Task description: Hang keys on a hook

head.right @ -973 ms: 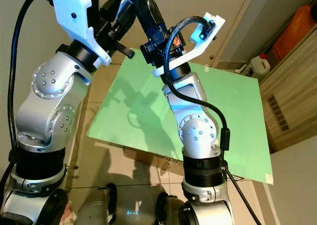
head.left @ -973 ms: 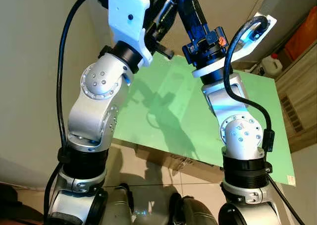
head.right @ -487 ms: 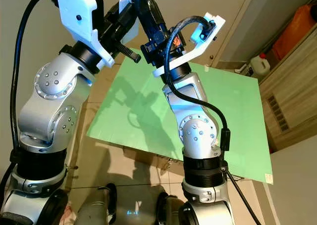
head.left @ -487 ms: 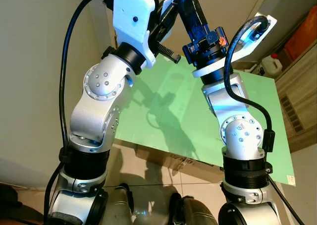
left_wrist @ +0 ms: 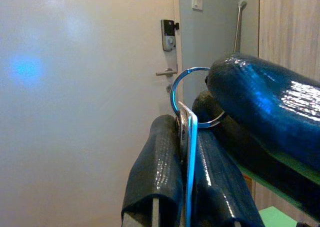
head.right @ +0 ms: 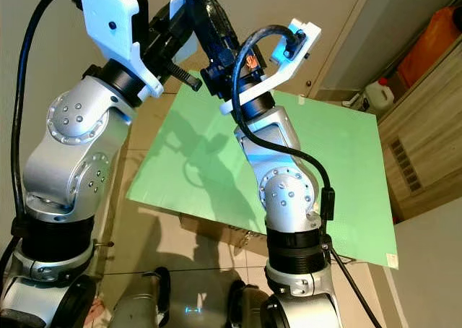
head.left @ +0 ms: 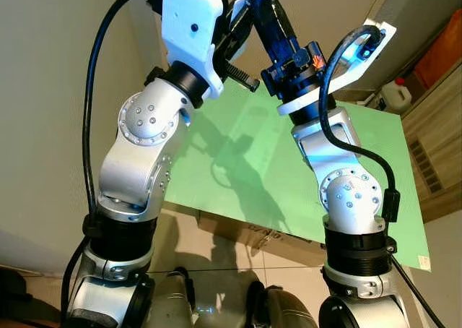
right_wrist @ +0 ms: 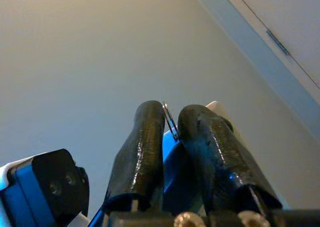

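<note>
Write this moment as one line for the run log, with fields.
left gripper: shut on key | key ring: above fingers | right gripper: at key ring, both raised | hook: unseen | phase: handover

Green board (head.left: 289, 162), silver key ring (left_wrist: 192, 97), glossy black fingers (left_wrist: 155, 172).

A green mat (head.left: 253, 162) lies on a box above the tiled floor (head.left: 216, 270); beige wall (head.left: 43, 89) alongside.

We see a tiled floor (head.left: 216, 248) w/ a flat green sheet (head.left: 289, 169) on a cardboard box (head.left: 253, 234); a white jug (head.left: 395, 95) stands nearby.
</note>
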